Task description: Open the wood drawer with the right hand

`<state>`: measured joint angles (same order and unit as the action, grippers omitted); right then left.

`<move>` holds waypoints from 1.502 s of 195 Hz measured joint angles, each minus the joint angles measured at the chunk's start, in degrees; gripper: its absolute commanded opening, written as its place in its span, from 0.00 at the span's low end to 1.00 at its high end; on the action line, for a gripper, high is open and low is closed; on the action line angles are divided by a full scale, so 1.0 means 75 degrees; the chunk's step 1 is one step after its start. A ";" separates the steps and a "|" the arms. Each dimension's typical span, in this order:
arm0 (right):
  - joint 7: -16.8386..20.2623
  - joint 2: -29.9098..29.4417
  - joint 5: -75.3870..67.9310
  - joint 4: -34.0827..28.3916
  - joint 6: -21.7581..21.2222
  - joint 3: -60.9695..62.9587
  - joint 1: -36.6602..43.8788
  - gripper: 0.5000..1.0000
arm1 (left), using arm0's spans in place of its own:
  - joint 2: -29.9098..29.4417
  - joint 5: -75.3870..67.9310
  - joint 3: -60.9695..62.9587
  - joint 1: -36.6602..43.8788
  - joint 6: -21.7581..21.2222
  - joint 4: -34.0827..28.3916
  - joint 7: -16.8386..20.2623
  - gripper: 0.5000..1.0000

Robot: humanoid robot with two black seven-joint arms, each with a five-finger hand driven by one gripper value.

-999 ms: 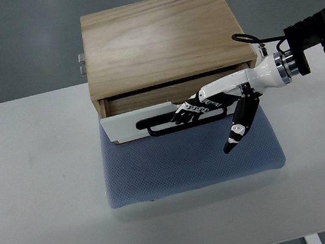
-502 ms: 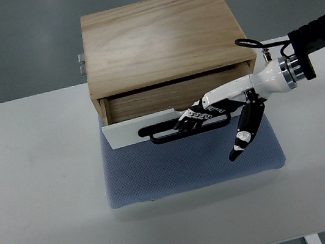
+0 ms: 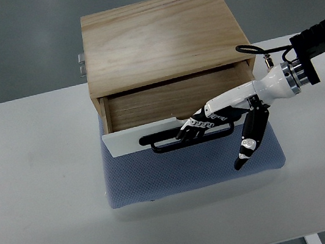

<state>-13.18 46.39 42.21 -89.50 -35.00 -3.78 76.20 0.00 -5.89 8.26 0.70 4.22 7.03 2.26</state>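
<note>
On the white table point(image 3: 44, 196) a blue mat point(image 3: 176, 169) lies under the near edge of a wooden box point(image 3: 158, 36), whose drawer point(image 3: 171, 99) is pulled partway out toward the near side, its white front point(image 3: 134, 136) over the mat. The black handle point(image 3: 165, 141) runs along that front. The right hand point(image 3: 203, 122) reaches in from the right, arm stretched leftward, fingers point(image 3: 187, 131) curled around the handle while the thumb point(image 3: 249, 142) points down toward the mat, pulling the drawer.

drawer point(image 3: 148, 109) farther out than before

bare table point(image 3: 44, 196) left — blue pad point(image 3: 188, 167) ahead
</note>
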 measured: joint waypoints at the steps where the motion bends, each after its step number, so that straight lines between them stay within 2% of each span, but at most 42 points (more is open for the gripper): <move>1: 0.0000 0.0003 0.0000 -0.0005 0.0000 0.0000 0.0000 0.89 | 0.0000 0.0000 0.0000 0.0000 0.0000 0.0000 0.0000 1.00; 111: 0.0033 0.0259 -0.0508 -0.0061 0.0000 0.0106 0.0763 0.89 | 0.0000 0.0000 0.0000 0.0000 0.0000 0.0000 0.0000 1.00; 173: 0.0774 0.0684 -0.2450 0.0302 0.0000 0.0339 0.1641 0.89 | 0.0000 0.0000 0.0000 0.0002 0.0000 0.0000 0.0000 1.00; 215: 0.0753 0.0990 -0.3045 0.1413 0.0000 0.1378 0.1442 0.89 | 0.0000 0.0000 0.0000 0.0003 0.0000 0.0000 0.0000 1.00; 240: 0.0698 0.0968 -0.3798 0.2457 0.0000 0.2201 0.0864 0.89 | 0.0000 0.0000 0.0000 0.0001 0.0000 0.0000 0.0000 1.00; 269: 0.0638 0.0176 -0.4602 0.4091 0.0029 0.3486 -0.0256 0.88 | 0.0000 0.0000 0.0000 0.0001 0.0000 0.0000 0.0001 1.00; 293: 0.0587 -0.0689 -0.5114 0.5476 0.0448 0.4679 -0.1139 0.88 | 0.0000 0.0000 0.0000 0.0001 0.0000 0.0000 0.0001 1.00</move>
<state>-8.77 41.22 3.86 -48.43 -31.64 31.32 67.66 0.00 -5.89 8.26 0.70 4.22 7.03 2.26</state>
